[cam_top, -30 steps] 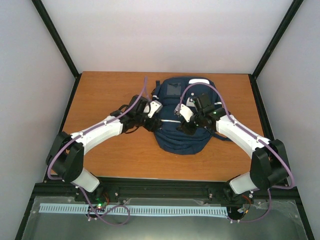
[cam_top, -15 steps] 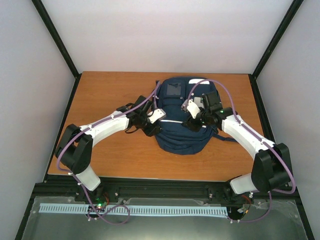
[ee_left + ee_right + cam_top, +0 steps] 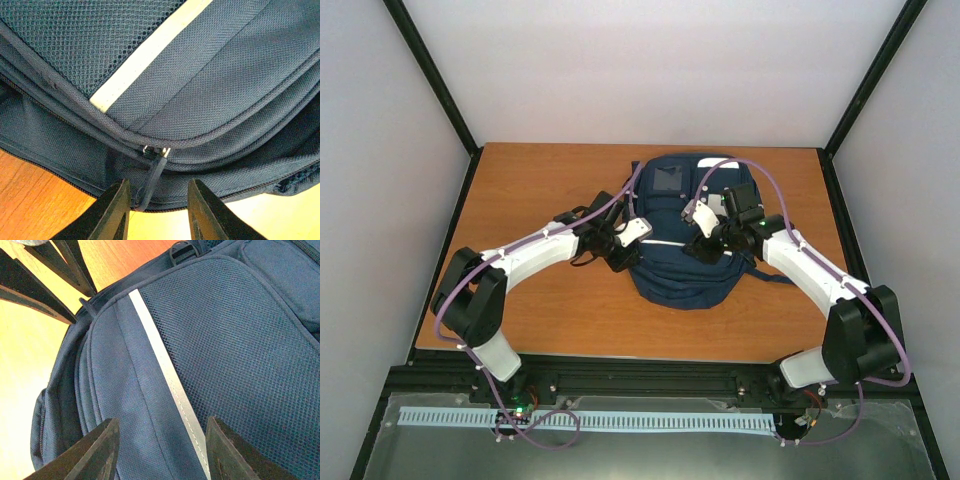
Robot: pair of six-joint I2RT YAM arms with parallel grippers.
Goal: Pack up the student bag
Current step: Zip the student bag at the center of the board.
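Hovering at the left edge of the large navy blue fabric backpack (image 3: 678, 275) on the brown wooden table (image 3: 540, 180), the left gripper (image 3: 157, 187) gapes around a dark zipper pull (image 3: 152, 175), gripping nothing. The right gripper (image 3: 160, 427), parted wider and empty, hangs over the bag's white stripe (image 3: 165, 370).

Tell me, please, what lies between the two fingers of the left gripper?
In the left wrist view, the backpack's dark zipper pull hangs in the gap between the left gripper's open fingers, with the wooden table showing beneath.
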